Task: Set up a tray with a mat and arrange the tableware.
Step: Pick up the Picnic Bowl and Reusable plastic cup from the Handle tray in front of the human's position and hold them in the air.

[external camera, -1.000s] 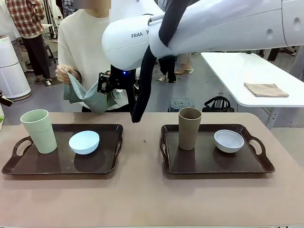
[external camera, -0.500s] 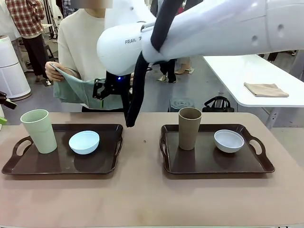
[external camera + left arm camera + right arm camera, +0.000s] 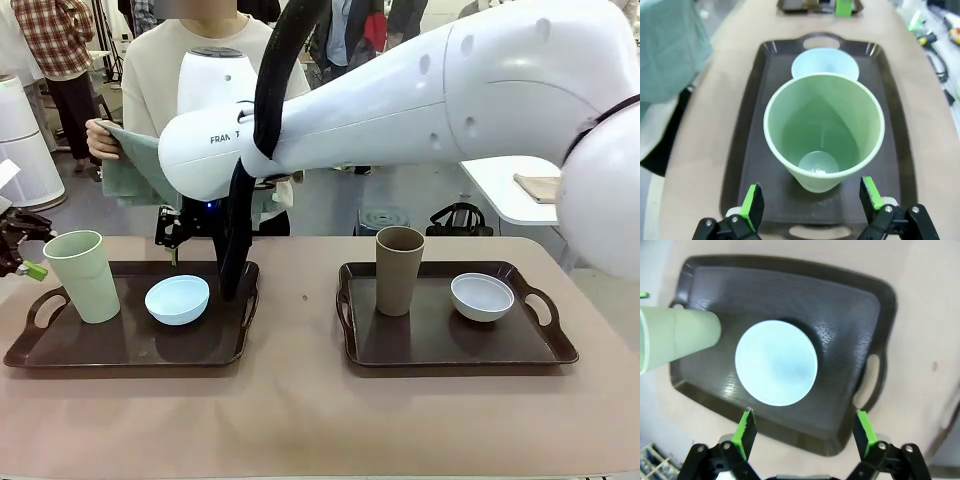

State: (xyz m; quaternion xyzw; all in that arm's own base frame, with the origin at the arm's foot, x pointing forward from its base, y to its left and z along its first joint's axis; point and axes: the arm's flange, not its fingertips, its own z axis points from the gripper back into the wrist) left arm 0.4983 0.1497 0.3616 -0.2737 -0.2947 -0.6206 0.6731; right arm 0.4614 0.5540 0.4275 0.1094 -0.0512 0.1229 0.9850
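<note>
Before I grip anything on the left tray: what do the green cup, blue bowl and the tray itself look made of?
Pale green cup: probably matte moulded plastic or fibre composite; dull, opaque, even wall, thin rim.
Light blue bowl: similar matte finish, no glaze shine; possibly melamine.
Dark tray: likely plastic; pebbled surface with soft glints, moulded cut-out handles.

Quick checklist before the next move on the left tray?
1. left gripper open: ok.
2. right gripper open: ok.
3. pale green cup upright, lined up ahead of the left gripper: ok.
4. light blue bowl below the right gripper, ungripped: ok.
5. mat on left tray: not ok; a person's hand holds it beyond the table.
6. Clearance between the two arms: cannot tell.
</note>
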